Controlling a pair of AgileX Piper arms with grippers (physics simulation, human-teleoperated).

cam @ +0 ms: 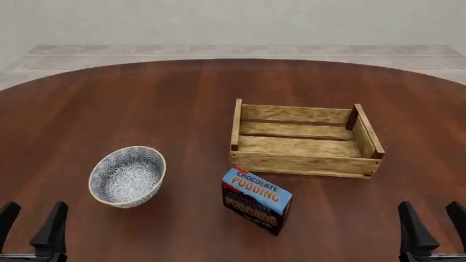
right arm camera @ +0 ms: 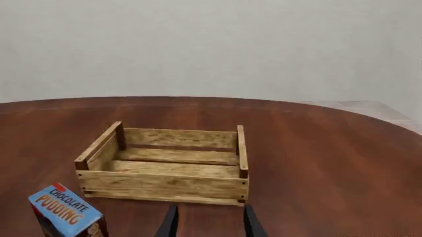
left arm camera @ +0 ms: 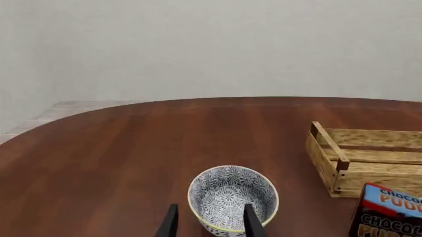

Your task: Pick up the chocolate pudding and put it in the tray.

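Both grippers, left and right, are held wide, empty; chocolate pudding is stood just beside tray.

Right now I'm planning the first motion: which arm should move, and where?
Probably the right gripper, open and empty, should go forward and left over the chocolate pudding. It stands on the table just before the tray, slightly nearer that gripper.
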